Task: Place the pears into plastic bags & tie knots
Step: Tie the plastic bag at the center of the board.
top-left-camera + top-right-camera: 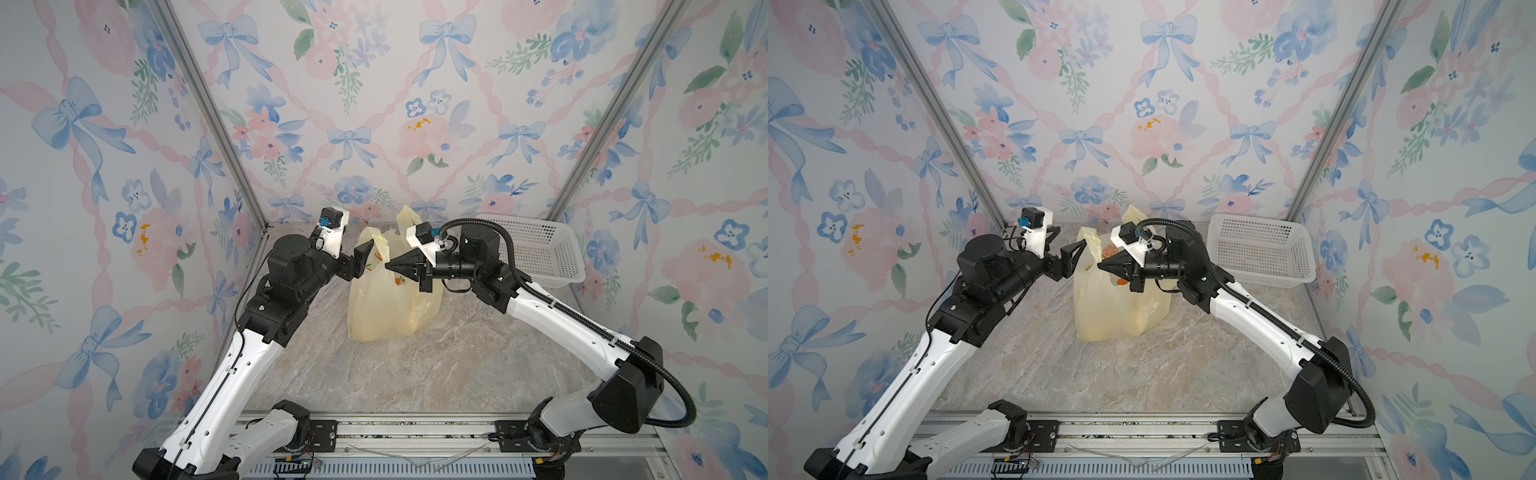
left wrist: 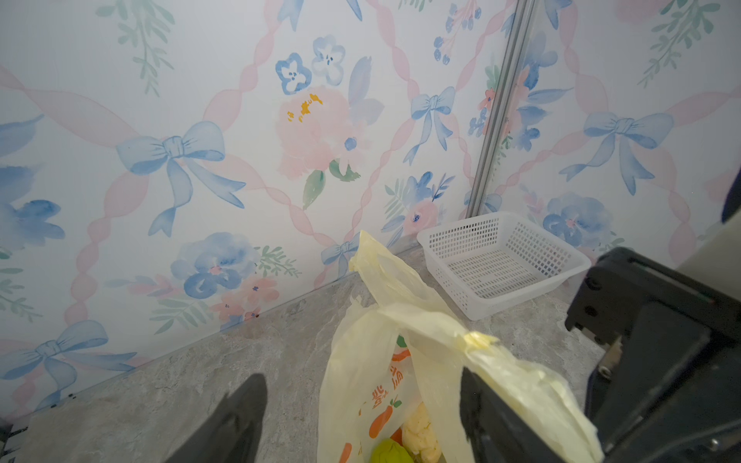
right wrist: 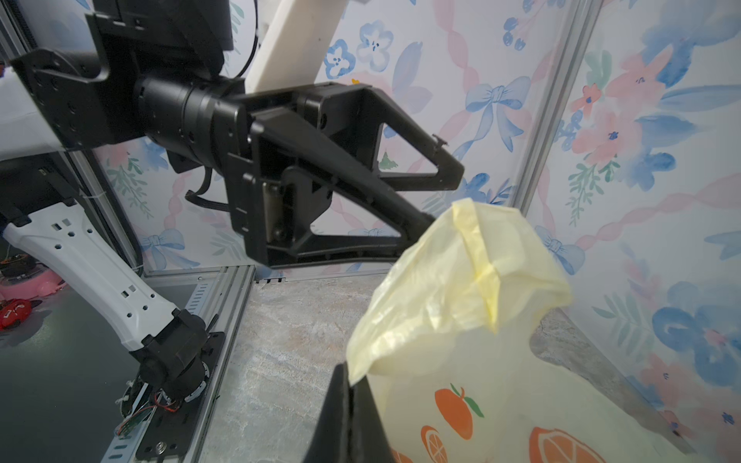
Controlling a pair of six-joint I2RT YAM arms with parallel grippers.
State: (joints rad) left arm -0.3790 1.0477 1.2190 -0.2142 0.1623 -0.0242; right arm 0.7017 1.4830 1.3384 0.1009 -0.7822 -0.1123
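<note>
My right gripper (image 3: pixel 349 381) is pressed together on a handle strip (image 3: pixel 477 256) of the plastic bag (image 1: pixel 386 307). My left gripper (image 3: pixel 448 198) stands spread, with that strip draped over one finger and nothing clamped.

The risk: if I pull with the right, the film slides off that finger and the loop collapses. Pull harder and the thin plastic could stretch or tear at the pinch. A sideways tug could tip the bag too.

It stands upright mid-table with the pears (image 2: pixel 419 435) low inside, one lumpy and cream, plus a green pear (image 2: pixel 391 453). The second handle (image 1: pixel 407 218) stands free on the far side — no knot yet.

The film is translucent pale yellow, crinkly, with orange fruit prints. A white perforated basket (image 1: pixel 536 249) sits far right on the marble-look table (image 1: pixel 415 374).
</note>
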